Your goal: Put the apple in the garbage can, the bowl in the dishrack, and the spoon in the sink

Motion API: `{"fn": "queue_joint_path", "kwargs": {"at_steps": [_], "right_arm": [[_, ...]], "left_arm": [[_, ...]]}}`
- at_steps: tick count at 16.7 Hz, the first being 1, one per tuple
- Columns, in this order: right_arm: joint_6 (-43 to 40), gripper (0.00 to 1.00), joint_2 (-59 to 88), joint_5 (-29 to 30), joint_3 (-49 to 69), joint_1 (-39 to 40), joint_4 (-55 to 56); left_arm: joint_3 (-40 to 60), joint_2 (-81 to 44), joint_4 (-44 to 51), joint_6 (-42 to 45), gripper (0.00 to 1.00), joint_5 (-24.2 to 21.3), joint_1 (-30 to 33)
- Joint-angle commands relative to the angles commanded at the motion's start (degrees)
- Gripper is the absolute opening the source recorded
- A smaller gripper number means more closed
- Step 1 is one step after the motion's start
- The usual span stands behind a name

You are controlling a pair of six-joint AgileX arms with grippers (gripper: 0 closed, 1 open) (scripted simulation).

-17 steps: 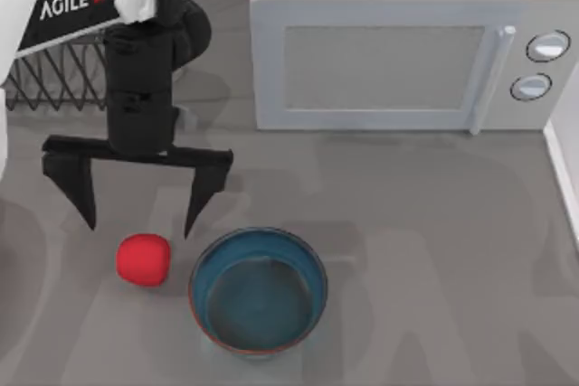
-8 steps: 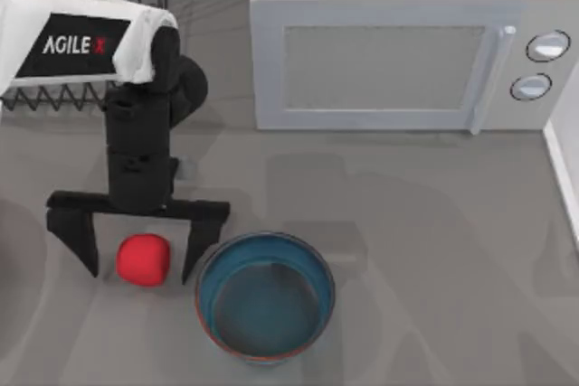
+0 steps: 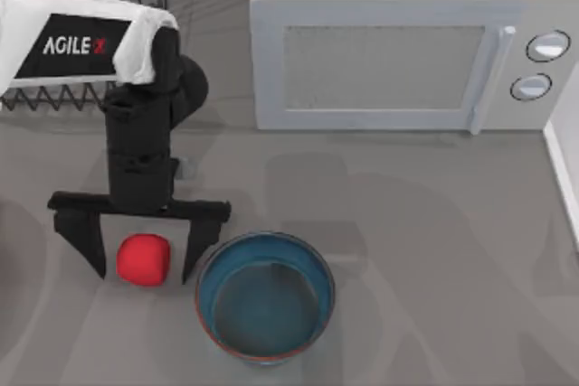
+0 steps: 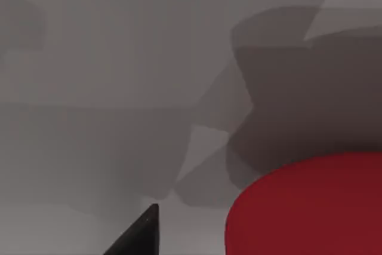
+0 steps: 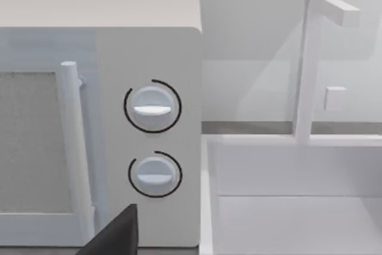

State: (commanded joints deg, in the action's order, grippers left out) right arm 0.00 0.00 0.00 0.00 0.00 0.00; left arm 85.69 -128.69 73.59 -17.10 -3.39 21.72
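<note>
A grey countertop carries soft, blurred shadows. At its back stands a pale microwave (2 round dials beside its door handle). Right of the microwave sits a white sink, with a plain pale wall behind.

Apple left of bowl; dishrack behind.

A white left arm is seen, marked with a black AGILEX panel (red X), ending in a matte-black, two-fingered left gripper.
</note>
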Motion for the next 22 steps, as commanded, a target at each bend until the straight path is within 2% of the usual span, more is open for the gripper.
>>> {"fn": "queue_joint_path", "kwargs": {"at_steps": [9,17,19,22], "right_arm": [[0.00,1.00,0.00,0.00,0.00,0.00,0.00],[0.00,1.00,0.00,0.00,0.00,0.00,0.00],[0.00,1.00,0.00,0.00,0.00,0.00,0.00],[0.00,1.00,0.00,0.00,0.00,0.00,0.00]], "left_arm": [[0.00,0.00,0.00,0.00,0.02,0.00,0.00],[0.00,0.00,0.00,0.00,0.00,0.00,0.00],[0.66,1.12,0.42,-0.43,0.00,-1.40,0.04],[3.74,2.41,4.53,-0.58,0.00,-1.31,0.11]]}}
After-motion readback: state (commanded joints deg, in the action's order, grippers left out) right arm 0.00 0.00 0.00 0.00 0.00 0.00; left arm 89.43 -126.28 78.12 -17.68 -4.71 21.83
